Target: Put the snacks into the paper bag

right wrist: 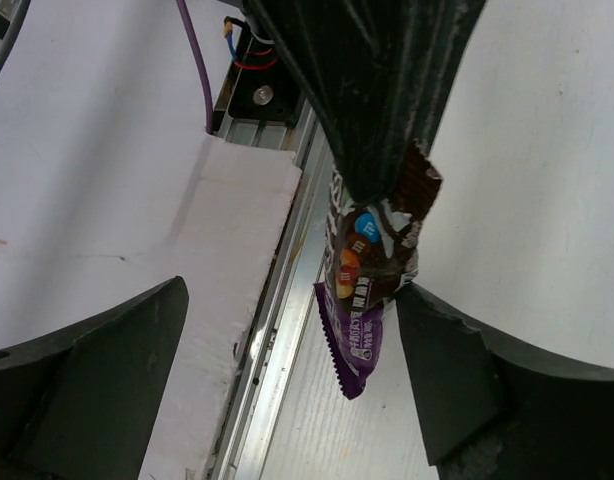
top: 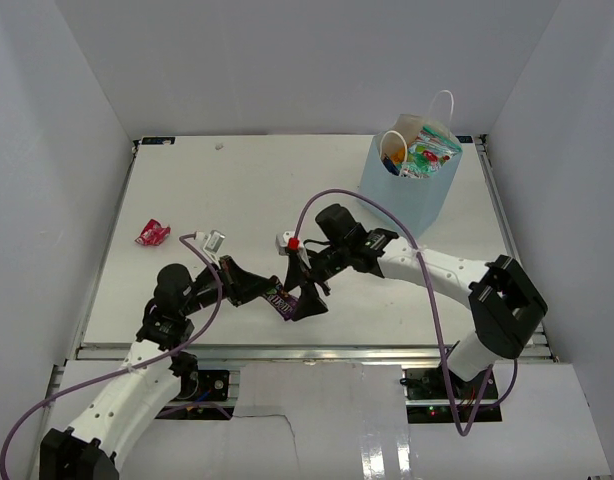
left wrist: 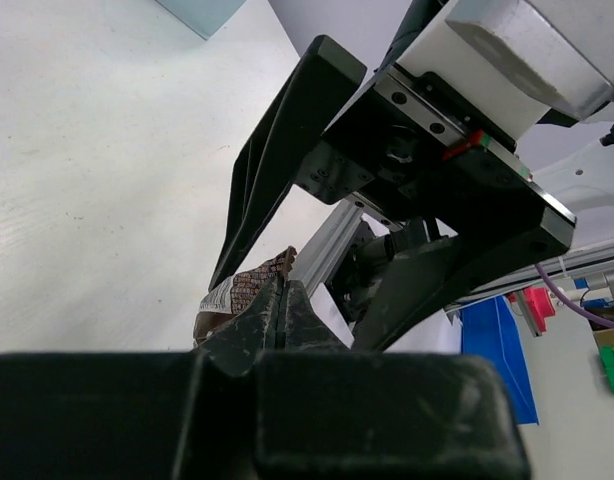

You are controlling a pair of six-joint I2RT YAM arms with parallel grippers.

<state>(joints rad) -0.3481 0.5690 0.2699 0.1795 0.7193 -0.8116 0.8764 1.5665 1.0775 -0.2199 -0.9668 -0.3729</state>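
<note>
My left gripper (top: 274, 293) is shut on the top edge of a small dark purple candy pack (top: 283, 302) and holds it well above the table near the front edge. In the left wrist view the closed fingertips (left wrist: 280, 292) pinch the pack (left wrist: 237, 290). My right gripper (top: 309, 296) is open and straddles the pack. In the right wrist view the pack (right wrist: 367, 290) hangs between my right fingers (right wrist: 457, 380), close against the right one. The light blue paper bag (top: 412, 190) stands upright at the back right with several snack packets (top: 424, 155) inside. A tiny red-pink wrapper (top: 152, 233) lies at the left.
The table's aluminium front rail (right wrist: 272, 340) runs right below the hanging pack. White walls enclose the table on three sides. A corner of the paper bag (left wrist: 202, 12) shows far off in the left wrist view.
</note>
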